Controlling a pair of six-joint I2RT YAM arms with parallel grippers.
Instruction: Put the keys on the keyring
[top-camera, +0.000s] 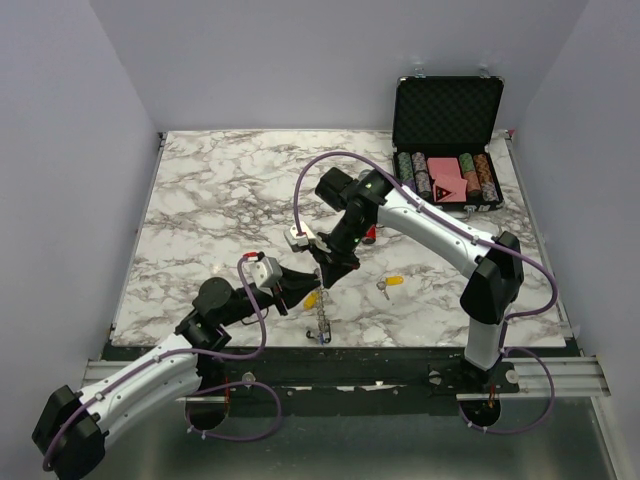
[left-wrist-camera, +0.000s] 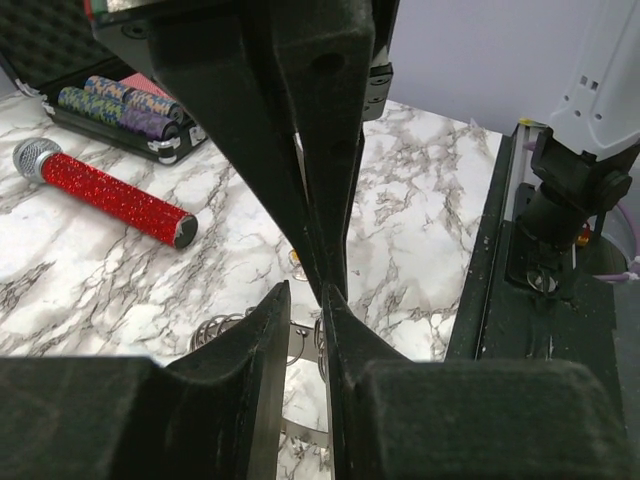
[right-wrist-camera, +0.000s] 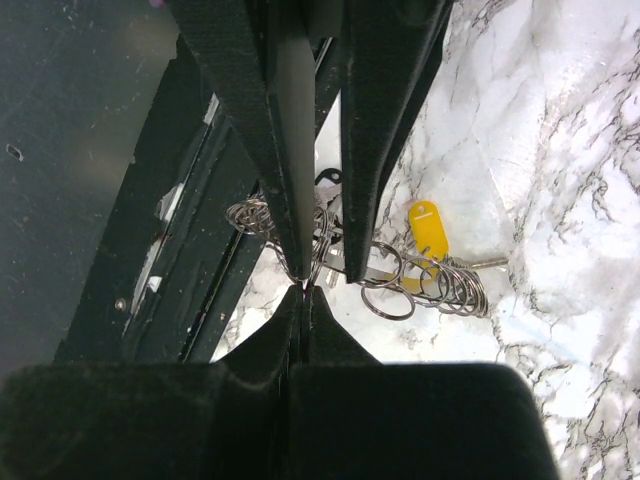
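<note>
The step in hand looks like threading: both arms meet over the near middle of the table (top-camera: 220, 190). The right gripper (right-wrist-camera: 303, 294) has its jaws closed tight on the wire of the keyring (right-wrist-camera: 462, 290) and steadies it just in from the near edge. The left gripper (left-wrist-camera: 305, 296) comes in from the left, tip to tip with the right one, straddling the ring. Its jaws stand narrow with a slit of marble showing between them. The fingers crowd the wrist views, so I cannot tell whether anything is pinched in that slit. A yellow-headed key (right-wrist-camera: 428, 225) lies against the ring's small loops, just beside the left fingers. A second key (top-camera: 393, 283) lies loose to the right, apart from the ring.

The next move, as I judge it, calls for a firm pinch on the key's head. A loop's end must then be worked through its hole while the right arm keeps the ring from turning.

The one container is the black case (top-camera: 447, 110) at the far right corner, lid up. It holds rows of striped chips (top-camera: 412, 168) on either side of a pink pack (top-camera: 447, 180). No key is in it.
</note>
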